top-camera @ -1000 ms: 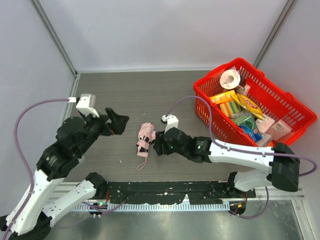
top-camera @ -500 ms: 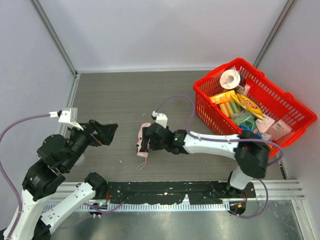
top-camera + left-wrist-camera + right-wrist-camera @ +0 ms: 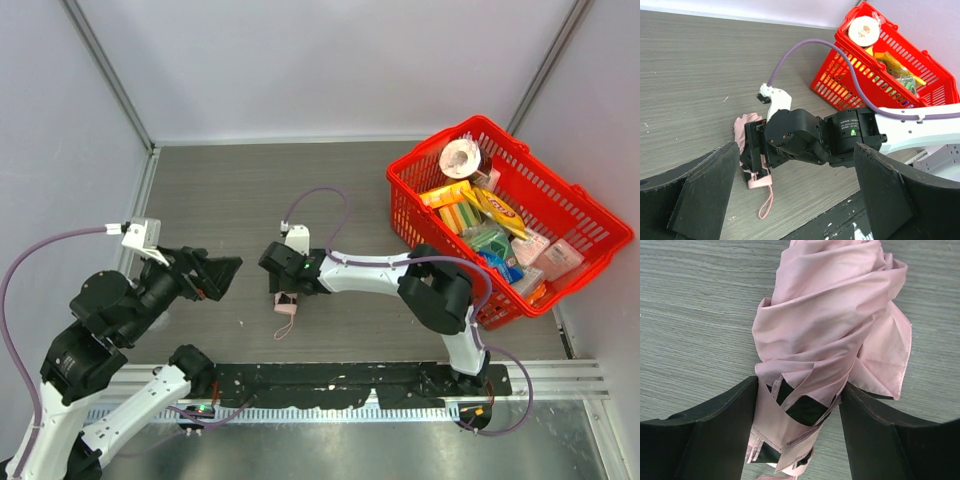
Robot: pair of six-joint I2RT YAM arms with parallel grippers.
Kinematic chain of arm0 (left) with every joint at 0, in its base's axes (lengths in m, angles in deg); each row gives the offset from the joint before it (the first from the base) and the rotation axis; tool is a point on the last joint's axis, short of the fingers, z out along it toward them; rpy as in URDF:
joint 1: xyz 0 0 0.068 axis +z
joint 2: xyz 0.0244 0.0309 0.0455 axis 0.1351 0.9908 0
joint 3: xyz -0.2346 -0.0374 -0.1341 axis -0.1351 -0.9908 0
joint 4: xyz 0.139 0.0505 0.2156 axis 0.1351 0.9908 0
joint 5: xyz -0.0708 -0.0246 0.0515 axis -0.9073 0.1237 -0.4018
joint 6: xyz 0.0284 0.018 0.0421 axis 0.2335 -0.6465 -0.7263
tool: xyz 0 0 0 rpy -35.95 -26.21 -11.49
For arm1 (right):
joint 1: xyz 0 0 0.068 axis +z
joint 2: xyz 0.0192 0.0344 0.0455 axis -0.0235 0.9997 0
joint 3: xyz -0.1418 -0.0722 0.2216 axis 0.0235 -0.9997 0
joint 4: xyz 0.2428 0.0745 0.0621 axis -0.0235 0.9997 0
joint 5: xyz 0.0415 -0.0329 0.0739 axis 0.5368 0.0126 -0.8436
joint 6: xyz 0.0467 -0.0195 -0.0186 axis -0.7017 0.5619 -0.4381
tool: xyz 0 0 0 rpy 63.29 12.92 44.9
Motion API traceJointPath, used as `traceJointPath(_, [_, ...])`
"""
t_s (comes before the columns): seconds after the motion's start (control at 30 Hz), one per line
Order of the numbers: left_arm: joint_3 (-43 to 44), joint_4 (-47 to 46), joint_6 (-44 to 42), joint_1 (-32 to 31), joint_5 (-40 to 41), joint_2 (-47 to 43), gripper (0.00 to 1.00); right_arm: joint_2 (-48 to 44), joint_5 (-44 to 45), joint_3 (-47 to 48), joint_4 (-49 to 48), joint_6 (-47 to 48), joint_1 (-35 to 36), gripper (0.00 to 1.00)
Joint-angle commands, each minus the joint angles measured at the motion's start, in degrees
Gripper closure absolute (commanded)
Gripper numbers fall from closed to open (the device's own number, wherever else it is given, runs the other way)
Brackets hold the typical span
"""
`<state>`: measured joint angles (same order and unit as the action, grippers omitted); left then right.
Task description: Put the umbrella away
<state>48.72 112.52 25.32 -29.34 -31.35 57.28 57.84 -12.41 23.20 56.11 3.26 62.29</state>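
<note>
— 2 grippers: how do they stand?
— The left gripper (image 3: pixel 222 278) is spread wide and holds nothing. It hangs over the table (image 3: pixel 220 190), left of the umbrella (image 3: pixel 830 325), not touching it.
— And the other?
— The right gripper (image 3: pixel 799 390) is down over the umbrella, 1 finger on each side, pink fabric touching both. Whether it squeezes, I cannot tell.
— Where does the umbrella lie?
— Folded on the table, left of the red basket (image 3: pixel 402 210) and apart from it. Its loop (image 3: pixel 283 325) trails toward the near edge.
— And inside the basket?
— Coloured packets (image 3: pixel 497 208) and 1 white roll (image 3: pixel 462 157).
</note>
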Motion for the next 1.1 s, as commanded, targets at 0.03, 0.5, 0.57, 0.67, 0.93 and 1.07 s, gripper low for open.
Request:
traceJointPath(0.03, [3.0,1.45,-1.85,0.19,-0.38,-1.34,0.0,2.57,-4.78,2.7,1.61,17.22,0.0,0.33])
traceJointPath(0.5, [5.55,4.18,-1.68,0.1,1.38,-3.19,0.0,-5.68,-32.76,-10.74,-1.81,64.43,8.96,0.38])
traceJointPath(0.57, [5.55,4.09,-1.5,0.1,1.3,-3.36,0.0,-5.69,-33.2,-11.62,-1.12,65.93,8.96,0.36])
traceJointPath(0.67, [5.38,3.82,-1.15,0.1,1.3,-3.36,0.0,-6.39,-29.88,-11.71,-0.76,67.08,10.1,0.34])
traceJointPath(0.93, [4.59,2.07,0.08,0.01,0.95,-2.66,0.0,-22.72,-23.09,-11.54,-5.07,58.57,10.72,0.19])
traceJointPath(1.07, [4.5,1.28,0.08,0.1,0.42,-1.87,0.0,-32.47,-19.32,-12.15,-2.26,52.16,10.72,0.18])
